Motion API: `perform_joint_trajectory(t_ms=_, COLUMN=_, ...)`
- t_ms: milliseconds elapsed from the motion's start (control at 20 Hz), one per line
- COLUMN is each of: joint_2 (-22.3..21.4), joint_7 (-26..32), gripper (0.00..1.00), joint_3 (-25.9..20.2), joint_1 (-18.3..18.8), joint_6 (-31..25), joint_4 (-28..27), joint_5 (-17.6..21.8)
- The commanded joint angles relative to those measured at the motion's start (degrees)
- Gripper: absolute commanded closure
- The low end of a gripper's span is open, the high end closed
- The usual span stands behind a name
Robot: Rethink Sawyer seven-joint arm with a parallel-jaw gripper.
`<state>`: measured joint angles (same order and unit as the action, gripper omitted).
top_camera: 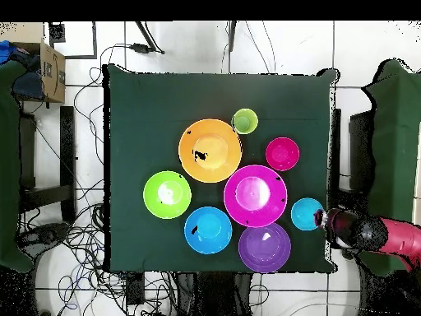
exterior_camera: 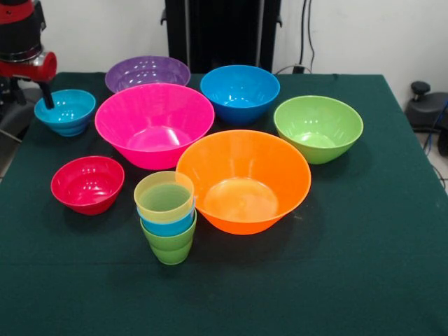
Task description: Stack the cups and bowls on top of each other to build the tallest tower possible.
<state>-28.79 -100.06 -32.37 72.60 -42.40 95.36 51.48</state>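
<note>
In the front view, the red and black arm (exterior_camera: 24, 42) is seen at the upper left corner, coming down over the table's left edge. Its gripper (exterior_camera: 47, 96) is represented by a single dark tip reaching down to the far rim of the teal bowl (exterior_camera: 65, 110); whether the jaws are apart or together cannot be told. In the overhead view the arm (top_camera: 374, 234) is shown entering from the right, its end beside the teal bowl (top_camera: 307, 213).

Below the teal bowl, nearer the camera, the small red bowl (exterior_camera: 88, 183) is found standing alone on the green tablecloth (exterior_camera: 364, 266). To its right the tower (exterior_camera: 166, 215) is placed: the green cup (exterior_camera: 169, 245) lowest, the blue cup (exterior_camera: 166, 225) nested in it, and the yellow cup (exterior_camera: 164, 197) topmost, all upright and open upward. The tower is set just beside the near left wall of the large orange bowl (exterior_camera: 243, 180).

Behind the tower the large pink bowl (exterior_camera: 154, 123) is seen, with the purple bowl (exterior_camera: 148, 72) partly hidden behind its far rim. The pink and orange bowls appear close together, the orange overlapping the pink in this view. Farther right, at the back, the blue bowl (exterior_camera: 240, 92) is located, and the green bowl (exterior_camera: 318, 127) is placed farthest right, apart from the orange bowl. All bowls are standing upright and none is stacked in another.
</note>
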Motion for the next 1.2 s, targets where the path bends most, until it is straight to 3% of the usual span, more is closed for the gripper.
perform_joint_trajectory(t_ms=50, joint_2=4.7, joint_7=20.7, gripper=0.00, joint_3=-2.1, joint_1=-0.9, joint_6=-1.7, joint_4=-3.2, joint_5=3.5)
perform_joint_trajectory(t_ms=550, joint_2=5.2, joint_7=19.2, gripper=0.00, joint_3=-2.1, joint_1=-0.8, joint_6=-0.8, joint_4=-2.1, joint_5=3.6)
perform_joint_trajectory(t_ms=850, joint_2=5.1, joint_7=18.4, gripper=0.00, joint_3=-2.1, joint_1=-0.1, joint_6=2.7, joint_4=-1.0, joint_5=5.5)
perform_joint_trajectory(t_ms=900, joint_2=5.2, joint_7=18.3, gripper=1.00, joint_3=-2.1, joint_1=-0.2, joint_6=2.8, joint_4=-1.0, joint_5=5.6)
perform_joint_trajectory(t_ms=1200, joint_2=4.6, joint_7=18.3, gripper=1.00, joint_3=-2.2, joint_1=-0.4, joint_6=2.4, joint_4=-1.0, joint_5=5.9)
